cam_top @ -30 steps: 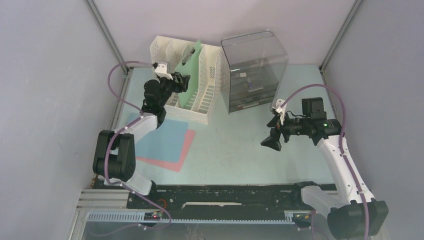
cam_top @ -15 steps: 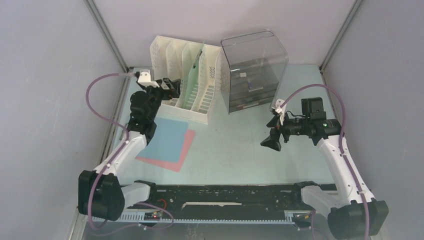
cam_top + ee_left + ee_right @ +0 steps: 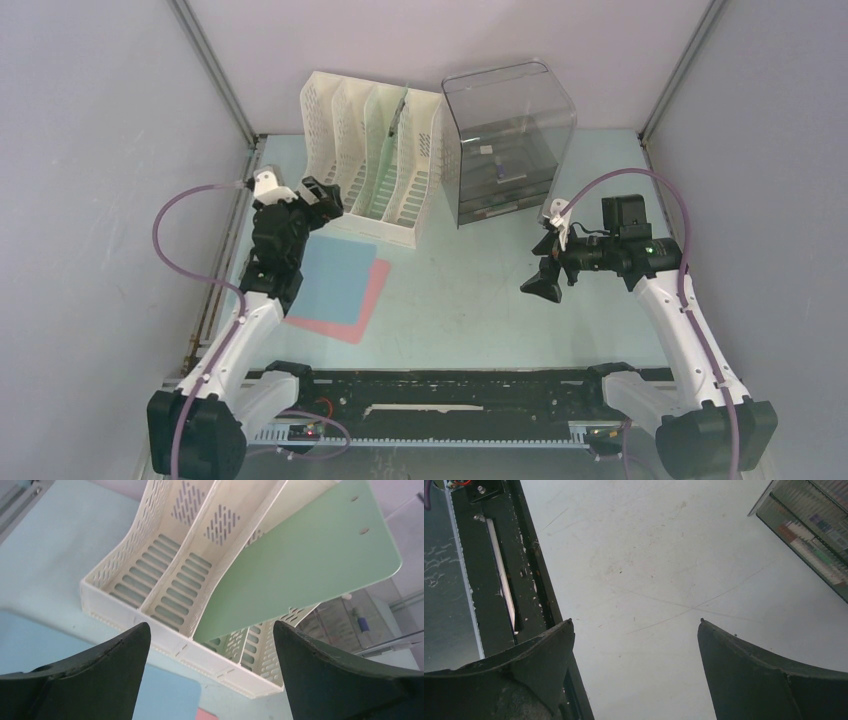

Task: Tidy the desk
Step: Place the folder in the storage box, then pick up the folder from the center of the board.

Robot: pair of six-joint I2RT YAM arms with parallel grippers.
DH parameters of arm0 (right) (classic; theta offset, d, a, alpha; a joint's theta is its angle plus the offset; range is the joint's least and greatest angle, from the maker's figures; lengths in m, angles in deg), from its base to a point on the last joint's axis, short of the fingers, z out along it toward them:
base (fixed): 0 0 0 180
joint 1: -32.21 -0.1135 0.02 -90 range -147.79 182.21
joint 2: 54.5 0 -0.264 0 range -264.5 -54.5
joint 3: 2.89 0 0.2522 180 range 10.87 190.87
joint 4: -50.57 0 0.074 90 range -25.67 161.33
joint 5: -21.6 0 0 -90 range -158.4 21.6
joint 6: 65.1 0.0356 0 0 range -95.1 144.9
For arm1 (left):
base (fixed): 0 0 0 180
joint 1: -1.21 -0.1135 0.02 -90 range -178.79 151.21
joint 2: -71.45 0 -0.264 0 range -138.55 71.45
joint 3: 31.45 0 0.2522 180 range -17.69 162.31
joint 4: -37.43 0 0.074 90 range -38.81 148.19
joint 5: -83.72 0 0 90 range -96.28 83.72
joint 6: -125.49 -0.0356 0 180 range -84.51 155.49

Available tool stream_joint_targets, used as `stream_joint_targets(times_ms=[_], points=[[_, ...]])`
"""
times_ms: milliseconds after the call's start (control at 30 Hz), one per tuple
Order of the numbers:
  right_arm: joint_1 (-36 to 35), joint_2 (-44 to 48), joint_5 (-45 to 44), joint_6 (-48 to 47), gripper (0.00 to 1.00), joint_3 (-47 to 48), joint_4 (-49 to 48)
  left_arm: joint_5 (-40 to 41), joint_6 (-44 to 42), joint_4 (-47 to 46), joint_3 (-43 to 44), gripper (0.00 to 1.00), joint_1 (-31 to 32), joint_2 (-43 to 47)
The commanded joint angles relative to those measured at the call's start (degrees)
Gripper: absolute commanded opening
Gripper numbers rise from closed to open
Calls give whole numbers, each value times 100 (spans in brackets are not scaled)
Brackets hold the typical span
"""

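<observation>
The desk [image 3: 470,300] is a pale mint-green tabletop. At its back stands a cream file rack [image 3: 372,155] [image 3: 165,595], and a green clipboard [image 3: 385,150] [image 3: 300,575] stands upright in one of its slots. My left gripper [image 3: 325,195] [image 3: 210,630] hangs open just in front of the rack's left end, with nothing between its fingers. A blue folder [image 3: 330,275] [image 3: 155,695] lies flat on a red folder [image 3: 365,305] under the left arm. Over the right half of the desk my right gripper [image 3: 540,280] [image 3: 634,625] is open and holds nothing.
A smoky transparent drawer box [image 3: 508,140] [image 3: 809,525] stands at the back right beside the rack. Grey walls and aluminium rails close in the desk. The black base rail [image 3: 440,390] [image 3: 504,570] runs along the near edge.
My left gripper has let go of the green clipboard, opened wide and drawn back to the left and nearer. The clipboard now stands upright in the rack. The right arm has not moved.
</observation>
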State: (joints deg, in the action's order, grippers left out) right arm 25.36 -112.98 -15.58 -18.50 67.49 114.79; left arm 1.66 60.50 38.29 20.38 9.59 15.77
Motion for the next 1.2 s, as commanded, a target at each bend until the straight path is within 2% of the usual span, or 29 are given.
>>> stream_joint_targets(times_ms=[0, 200, 500, 600, 700, 800, 1000, 1100, 1167], points=[[-44, 77, 114, -81, 100, 41, 16, 252, 461, 467, -214, 100, -72, 335], [-80, 79, 111, -81, 100, 40, 18, 168, 743, 569, -683, 100, -90, 689], [-166, 96, 80, -90, 100, 38, 17, 735, 1022, 688, -1075, 100, -213, 838], [-207, 100, 67, -90, 100, 41, 17, 978, 1600, 653, -1116, 100, -531, 727], [-220, 136, 62, -101, 100, 42, 17, 635, 2236, 539, -1096, 100, -1251, 473], [-228, 189, 79, -108, 100, 43, 26, 969, 2516, 1019, -697, 99, -1556, 51], [-255, 142, 92, -101, 100, 40, 26, 2335, 3267, 3172, 874, 92, -1682, -1282], [-249, 57, 87, -86, 100, 39, 21, 2284, 3419, 3778, 1519, 90, -1909, -2053], [-246, -6, 85, -74, 100, 39, 17, 2083, 3456, 3865, 1734, 79, -2089, -2418]])
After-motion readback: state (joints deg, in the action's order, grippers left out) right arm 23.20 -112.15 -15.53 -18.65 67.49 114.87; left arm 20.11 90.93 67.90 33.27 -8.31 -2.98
